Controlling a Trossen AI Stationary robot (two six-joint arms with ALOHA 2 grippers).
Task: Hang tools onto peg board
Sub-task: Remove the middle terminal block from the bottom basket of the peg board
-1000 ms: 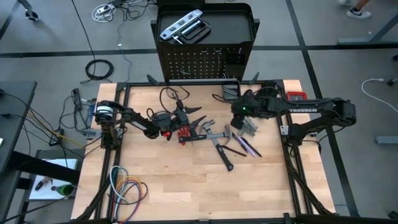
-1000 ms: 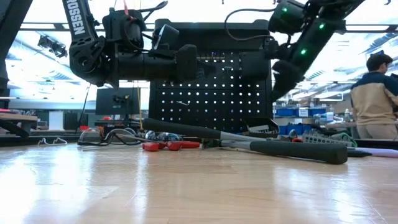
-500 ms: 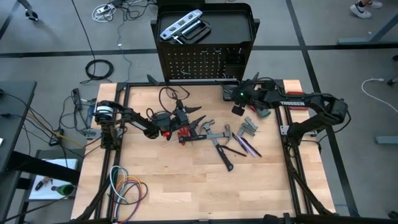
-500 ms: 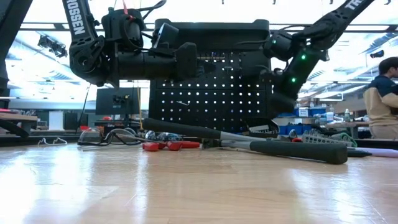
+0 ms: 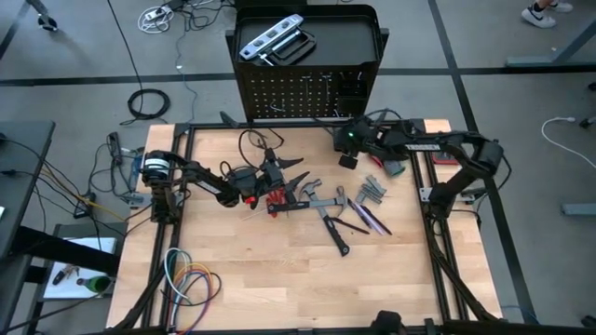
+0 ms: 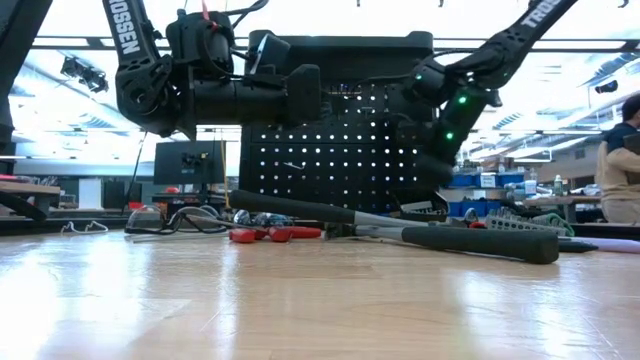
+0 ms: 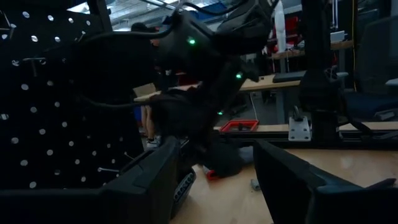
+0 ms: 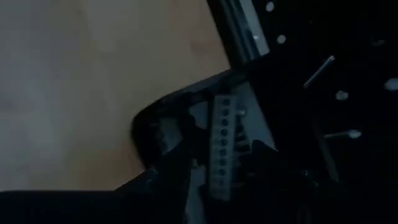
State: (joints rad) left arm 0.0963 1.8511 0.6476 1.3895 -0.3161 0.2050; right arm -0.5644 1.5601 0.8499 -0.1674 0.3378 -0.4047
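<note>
The peg board (image 5: 298, 93) stands upright at the table's far edge, with a silver level (image 5: 270, 37) lying on its tray top. Red-handled pliers (image 5: 277, 197), a hammer (image 5: 328, 207), grey wrenches (image 5: 372, 191) and thin screwdrivers (image 5: 368, 220) lie flat on the table's middle. My left gripper (image 5: 291, 173) hovers open and level above the pliers, with nothing between its fingers (image 7: 149, 180). My right gripper (image 5: 345, 156) points slantwise down at the board's foot, its fingers apart. Between and beyond them shows a black round-cornered thing (image 8: 146, 127) with a grey strip of small holes (image 8: 222, 146). My right gripper: I cannot tell whether its fingers touch the black thing with the grey holed strip (image 8: 222, 124). The place where they would meet is dark in the wrist view, and the arm covers it from above.
Coiled coloured cables (image 5: 191, 279) lie at the near left corner. Black frame rails (image 5: 438, 233) run along the table's sides. Short pegs (image 8: 320, 70) stick out of the board near my right gripper. A person (image 6: 625, 160) shows beyond the table.
My right gripper has gone from above the grey wrenches toward the far edge and somewhat left, to the peg board's foot. It has sunk and rolled on the way. The tools on the table lie as before.
</note>
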